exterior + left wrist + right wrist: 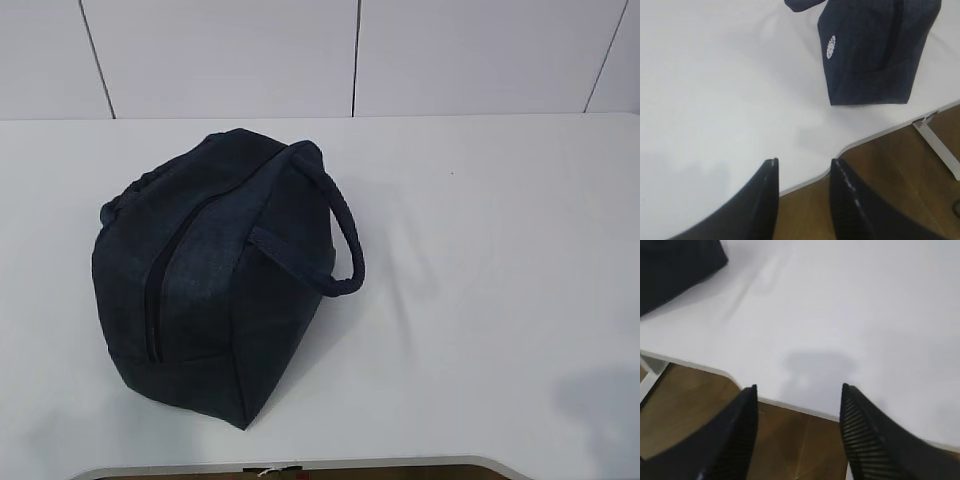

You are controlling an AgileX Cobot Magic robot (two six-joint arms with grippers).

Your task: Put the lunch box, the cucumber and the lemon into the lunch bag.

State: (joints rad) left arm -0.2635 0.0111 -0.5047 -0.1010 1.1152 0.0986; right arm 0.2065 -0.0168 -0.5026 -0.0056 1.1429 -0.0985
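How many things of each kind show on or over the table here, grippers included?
Bag: 1
Left gripper, open, nothing in it: 1
Right gripper, open, nothing in it: 1
Lunch box, cucumber, lemon: 0 in view
Total: 3

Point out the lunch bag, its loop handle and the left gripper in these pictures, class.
lunch bag [215, 300]: exterior view, on its dark top panel beside the zipper.
handle [345, 235]: exterior view, on the outer curve of the loop.
left gripper [804, 172]: left wrist view, midway between the two black fingertips.
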